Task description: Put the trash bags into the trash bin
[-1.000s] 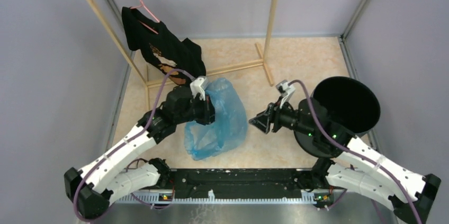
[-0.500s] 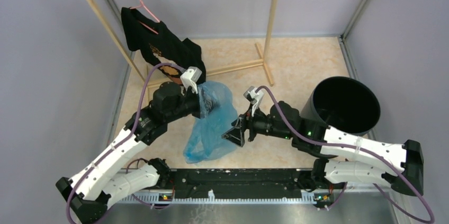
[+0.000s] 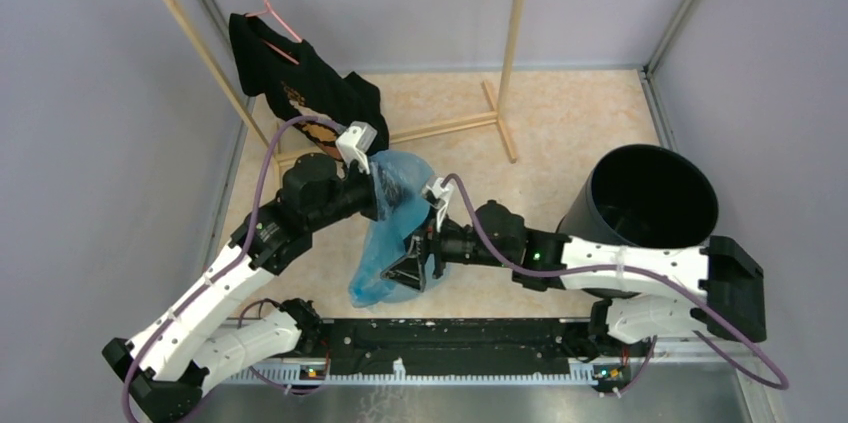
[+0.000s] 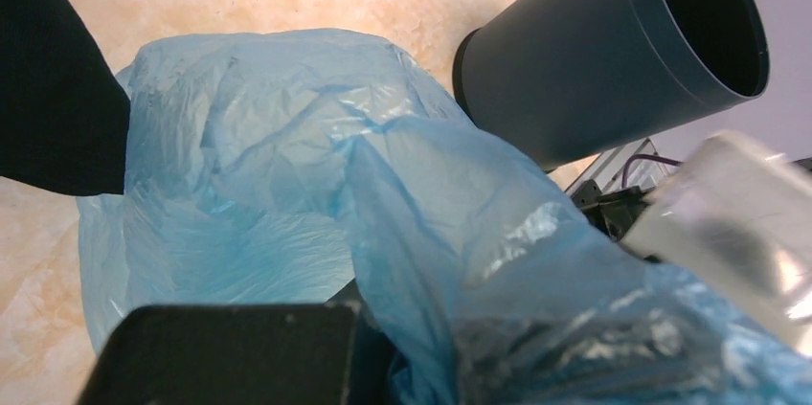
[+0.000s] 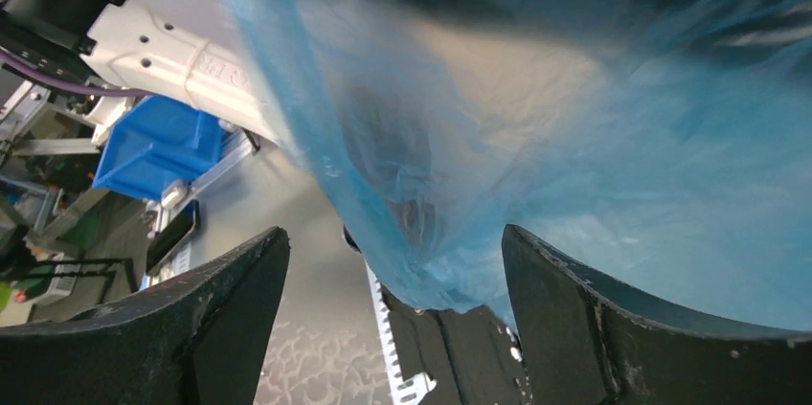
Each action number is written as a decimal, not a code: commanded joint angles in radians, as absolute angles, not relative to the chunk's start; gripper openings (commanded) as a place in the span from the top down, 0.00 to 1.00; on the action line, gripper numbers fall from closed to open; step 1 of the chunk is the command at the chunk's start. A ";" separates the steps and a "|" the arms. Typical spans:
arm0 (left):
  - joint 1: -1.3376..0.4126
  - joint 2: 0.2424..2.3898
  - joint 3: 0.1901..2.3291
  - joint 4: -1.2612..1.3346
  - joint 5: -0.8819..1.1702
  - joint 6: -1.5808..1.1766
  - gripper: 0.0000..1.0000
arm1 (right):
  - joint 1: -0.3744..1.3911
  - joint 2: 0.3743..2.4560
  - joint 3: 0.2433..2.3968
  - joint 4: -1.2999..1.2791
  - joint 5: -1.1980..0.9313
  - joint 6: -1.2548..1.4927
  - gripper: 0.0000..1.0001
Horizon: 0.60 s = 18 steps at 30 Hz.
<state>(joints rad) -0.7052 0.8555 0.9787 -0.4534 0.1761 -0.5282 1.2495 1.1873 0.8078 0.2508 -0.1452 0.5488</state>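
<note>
The light-blue trash bag (image 3: 385,238) hangs from my left gripper (image 3: 378,193), which is shut on its bunched upper part above the floor. In the left wrist view the bag (image 4: 287,166) drapes over my left gripper (image 4: 402,367) and hides one finger. My right gripper (image 3: 410,268) is open, with its jaws on either side of the bag's lower end. In the right wrist view the bag (image 5: 450,166) hangs down between the spread jaws of my right gripper (image 5: 397,328). The black trash bin (image 3: 590,193) stands at the right and also shows in the left wrist view (image 4: 594,60).
A black shirt (image 3: 300,93) hangs on a pink hanger from the wooden rack (image 3: 515,43) at the back left, just behind the left gripper. The arms' base rail (image 3: 450,338) runs along the near edge. A blue box (image 5: 158,142) lies beyond the table.
My right arm has swung left from the bin to the bag, and its open jaws now straddle the bag's lower end. My left gripper has risen a little, and the bag hangs narrower.
</note>
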 commanded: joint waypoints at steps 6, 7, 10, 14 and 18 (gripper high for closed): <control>-0.703 0.831 1.033 -0.430 0.126 -0.498 1.00 | 1.311 1.305 0.836 0.437 -0.102 0.606 0.59; -0.703 0.828 1.036 -0.436 0.111 -0.491 1.00 | 1.311 1.290 0.844 0.382 -0.034 0.599 0.69; -0.703 0.813 1.039 -0.468 0.041 -0.456 1.00 | 1.310 1.176 0.849 0.122 0.287 0.618 1.00; -0.703 0.796 1.010 -0.521 -0.103 -0.401 1.00 | 1.250 1.019 0.812 -0.148 0.611 0.717 1.00; -0.703 0.822 0.965 -0.518 -0.152 -0.382 1.00 | 1.005 0.918 0.764 -0.163 0.380 0.714 1.00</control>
<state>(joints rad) -0.7052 0.8066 0.9947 -0.5106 -0.0547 -0.4324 1.1900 0.9989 0.7963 -0.0574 0.3923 0.6849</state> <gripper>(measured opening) 0.005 0.004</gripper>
